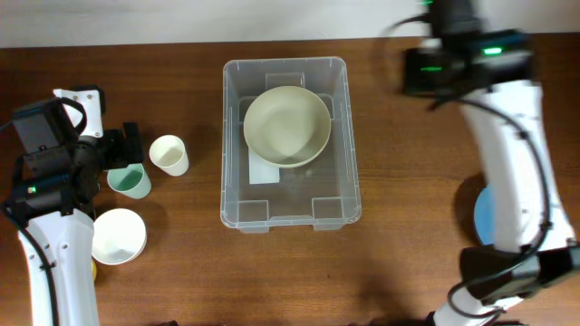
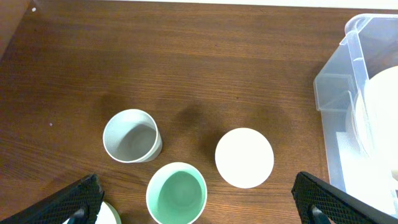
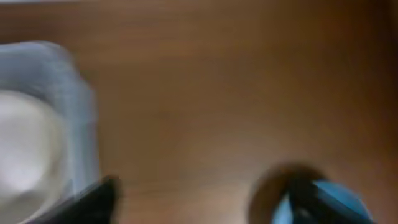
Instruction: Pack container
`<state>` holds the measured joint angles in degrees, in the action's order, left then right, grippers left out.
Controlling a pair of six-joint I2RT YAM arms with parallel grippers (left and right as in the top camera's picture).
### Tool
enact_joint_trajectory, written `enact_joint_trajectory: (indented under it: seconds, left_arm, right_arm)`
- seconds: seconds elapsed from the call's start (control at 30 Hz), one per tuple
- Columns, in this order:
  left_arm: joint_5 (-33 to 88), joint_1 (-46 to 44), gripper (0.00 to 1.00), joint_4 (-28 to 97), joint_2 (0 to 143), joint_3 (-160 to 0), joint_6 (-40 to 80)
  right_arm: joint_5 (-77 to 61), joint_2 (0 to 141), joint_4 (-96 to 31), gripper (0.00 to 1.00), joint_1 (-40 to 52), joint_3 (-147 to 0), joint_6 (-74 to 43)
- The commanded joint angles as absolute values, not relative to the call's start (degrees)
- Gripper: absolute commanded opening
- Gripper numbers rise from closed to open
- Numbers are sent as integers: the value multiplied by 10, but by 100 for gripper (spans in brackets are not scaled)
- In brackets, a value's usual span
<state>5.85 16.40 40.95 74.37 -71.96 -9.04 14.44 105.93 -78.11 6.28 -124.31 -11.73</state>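
Observation:
The container (image 1: 350, 172) is a clear plastic bin at mid-table with a cream bowl (image 1: 286, 125) lying in it. My left gripper (image 2: 199, 211) hangs open above the cups to the left of the bin, its black fingers (image 2: 74, 202) spread wide. Below it stand a mint green cup (image 2: 176, 193), a grey cup (image 2: 132, 135) and a white cup (image 2: 244, 157); none is gripped. My right gripper (image 3: 196, 202) is open over bare wood to the right of the container (image 3: 68, 93), with nothing between its fingers. The right wrist view is blurred.
A white bowl (image 1: 118, 235) sits at the front left beside my left arm. A blue plate (image 1: 485, 217) lies at the right, partly under the right arm (image 1: 507, 136). In the overhead view the white cup (image 1: 169, 155) and green cup (image 1: 130, 181) stand left of the bin.

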Motion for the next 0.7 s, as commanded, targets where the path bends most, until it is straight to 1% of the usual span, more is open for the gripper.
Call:
enact_joint_trajectory:
  seconds: [0.0, 0.07, 0.17, 0.33, 0.47, 0.6, 0.67]
  left_arm:
    - [67, 162, 99, 408, 744, -725, -97]
    - [67, 162, 100, 407, 744, -725, -97]
    - [67, 162, 99, 407, 744, -725, -97]
    - [67, 162, 99, 406, 744, -725, -97]
    - [67, 162, 99, 406, 744, -725, -97]
    - [67, 162, 100, 406, 744, -725, -97]
    - [67, 162, 99, 406, 744, -725, -97]
  right_arm:
    - [150, 1079, -826, 99, -18, -1217, -272]
    - [148, 1084, -843, 99, -64, -1198, -301]
    - [121, 1085, -839, 99, -121, -1149, -306]
    - [110, 1085, -796, 99, -184, -1035, -310]
    - [110, 1085, -733, 99, -204, -931, -310]
    - [112, 1085, -611, 99, -203, -792, -310]
    - [114, 1085, -571, 99, -203, -752, -310]
